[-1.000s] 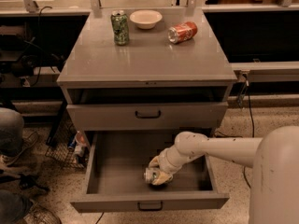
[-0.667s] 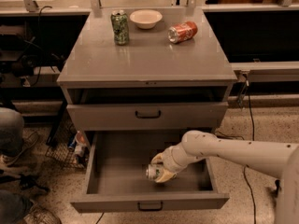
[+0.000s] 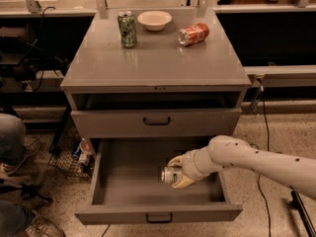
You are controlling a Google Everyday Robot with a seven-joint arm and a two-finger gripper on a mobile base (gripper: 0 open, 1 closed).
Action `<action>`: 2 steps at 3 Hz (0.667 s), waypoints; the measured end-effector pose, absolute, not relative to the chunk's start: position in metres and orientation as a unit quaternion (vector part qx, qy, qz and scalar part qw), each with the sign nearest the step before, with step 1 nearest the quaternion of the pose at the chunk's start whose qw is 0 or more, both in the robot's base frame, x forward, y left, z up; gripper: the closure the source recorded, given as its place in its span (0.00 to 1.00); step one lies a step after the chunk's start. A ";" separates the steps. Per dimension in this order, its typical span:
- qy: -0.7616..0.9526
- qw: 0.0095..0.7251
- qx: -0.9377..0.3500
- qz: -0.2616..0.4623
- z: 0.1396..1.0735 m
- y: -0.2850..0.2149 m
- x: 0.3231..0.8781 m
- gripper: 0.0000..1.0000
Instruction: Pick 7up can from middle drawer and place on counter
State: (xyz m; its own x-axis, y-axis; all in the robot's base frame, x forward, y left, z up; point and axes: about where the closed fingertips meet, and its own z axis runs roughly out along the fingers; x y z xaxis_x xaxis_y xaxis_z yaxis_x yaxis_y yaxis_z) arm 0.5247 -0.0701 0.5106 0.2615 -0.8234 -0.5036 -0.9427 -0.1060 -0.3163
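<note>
The 7up can (image 3: 169, 175), pale silver with a little green print, lies on its side between the fingers of my gripper (image 3: 177, 173), top end facing left. The gripper is shut on it inside the open middle drawer (image 3: 158, 212), the cabinet's lowest, just above the drawer floor at centre right. My white arm (image 3: 256, 159) reaches in from the right. The grey counter (image 3: 158, 58) lies above.
On the counter stand a darker green can (image 3: 127, 29) and a white bowl (image 3: 154, 19); an orange-red can (image 3: 193, 34) lies on its side. A shallower closed drawer front (image 3: 157, 122) sits above the open one. A wire basket (image 3: 76, 154) stands on the floor at left.
The arm has drawn back to the right and lifted a little, and the can's top end still faces left.
</note>
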 end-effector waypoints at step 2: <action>0.584 0.366 -0.724 0.029 0.641 -0.124 0.532 1.00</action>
State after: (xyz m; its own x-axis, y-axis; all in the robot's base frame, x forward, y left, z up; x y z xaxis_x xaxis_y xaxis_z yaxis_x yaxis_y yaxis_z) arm 0.5324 -0.1240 0.6409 0.3174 -0.8242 -0.4690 -0.8662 -0.0507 -0.4971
